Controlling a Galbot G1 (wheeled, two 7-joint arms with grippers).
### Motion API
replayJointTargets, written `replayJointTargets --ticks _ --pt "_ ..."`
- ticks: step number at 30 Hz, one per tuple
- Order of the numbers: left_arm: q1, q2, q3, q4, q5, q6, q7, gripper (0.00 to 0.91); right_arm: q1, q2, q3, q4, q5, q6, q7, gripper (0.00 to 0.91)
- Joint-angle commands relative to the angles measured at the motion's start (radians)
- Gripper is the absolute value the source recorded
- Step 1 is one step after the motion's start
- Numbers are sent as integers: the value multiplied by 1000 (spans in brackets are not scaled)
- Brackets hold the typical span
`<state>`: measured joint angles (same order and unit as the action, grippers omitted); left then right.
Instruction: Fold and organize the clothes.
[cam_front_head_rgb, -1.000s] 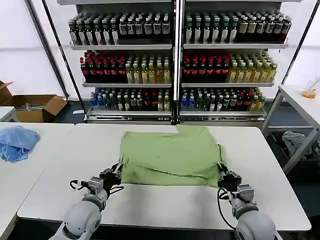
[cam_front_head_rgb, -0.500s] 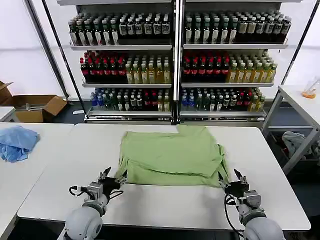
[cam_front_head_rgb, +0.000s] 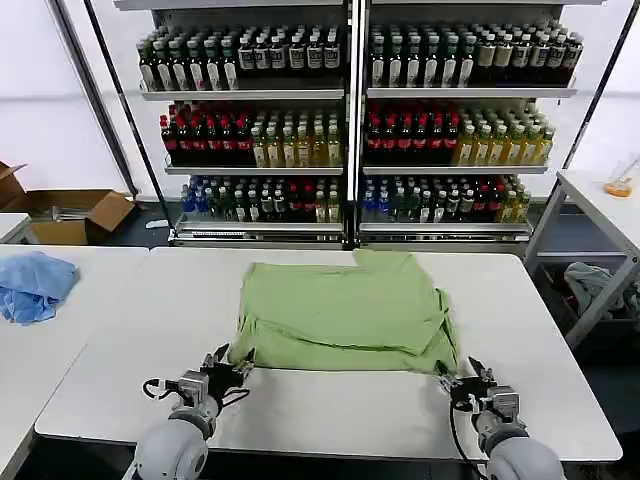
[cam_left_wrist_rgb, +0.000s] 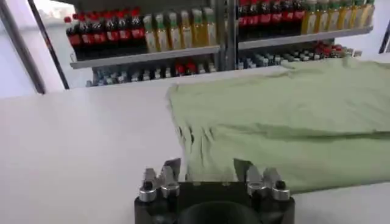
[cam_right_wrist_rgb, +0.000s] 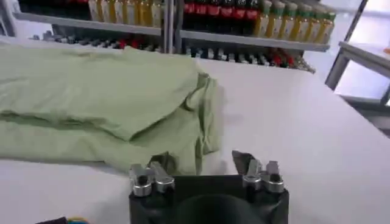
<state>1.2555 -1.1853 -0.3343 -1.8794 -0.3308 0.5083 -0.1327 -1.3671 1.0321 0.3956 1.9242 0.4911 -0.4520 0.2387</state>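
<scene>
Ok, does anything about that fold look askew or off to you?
A little. The green shirt lies folded on the white table, but unevenly: its right edge bunches into loose layers, and wrinkles gather at the near left corner. Both the left gripper and right gripper sit open, just off the hem.

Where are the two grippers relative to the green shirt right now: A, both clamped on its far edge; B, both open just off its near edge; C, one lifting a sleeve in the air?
B: the left gripper and right gripper sit open on the table just short of the flat-lying shirt, holding nothing.
</scene>
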Motion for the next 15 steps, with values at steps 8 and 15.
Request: replayJointTargets --ticks 8,15 --pt "20 2 -12 -5 -29 4 18 20 -29 -2 -14 8 18 1 -11 0" --pt "74 2 -27 -64 -38 9 23 20 -90 -17 21 90 16 -1 -11 0"
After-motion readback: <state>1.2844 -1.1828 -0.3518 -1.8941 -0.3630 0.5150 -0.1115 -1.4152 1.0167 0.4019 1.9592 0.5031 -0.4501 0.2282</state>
